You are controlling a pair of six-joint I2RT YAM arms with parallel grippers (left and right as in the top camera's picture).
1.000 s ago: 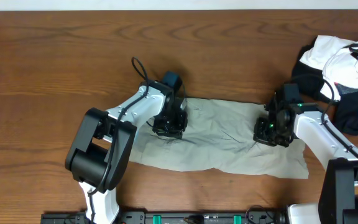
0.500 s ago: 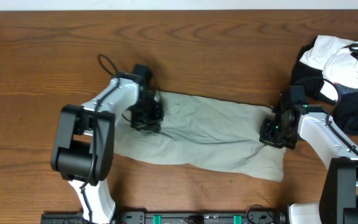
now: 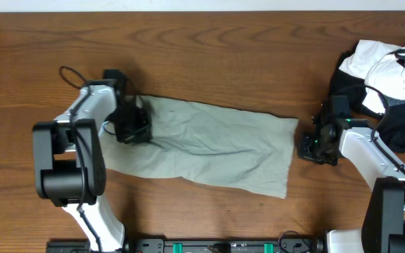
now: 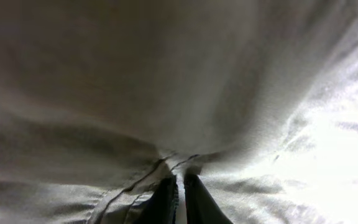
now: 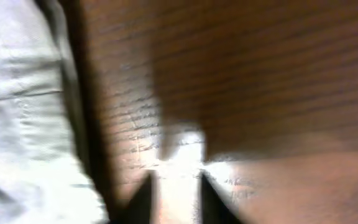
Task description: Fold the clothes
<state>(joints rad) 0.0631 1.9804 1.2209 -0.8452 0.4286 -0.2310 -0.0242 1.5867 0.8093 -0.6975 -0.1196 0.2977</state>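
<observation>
The left gripper [image 3: 132, 126] pinches the left end of the wrinkled khaki cotton garment [image 3: 209, 144]; the right gripper [image 3: 313, 147], released, hovers just off its right edge, near a black-and-white clothes heap [image 3: 389, 77].

A: Which colour is shown on the clothes [image 3: 209, 140]?
B: A plain grey-beige khaki is seen throughout.
A: And by the black right gripper [image 3: 306, 149]?
B: A heap [image 3: 392, 63] of black and white cloth is shown on its side away from the clothes. The table [image 3: 223, 49] is shown in brown wood grain.
</observation>
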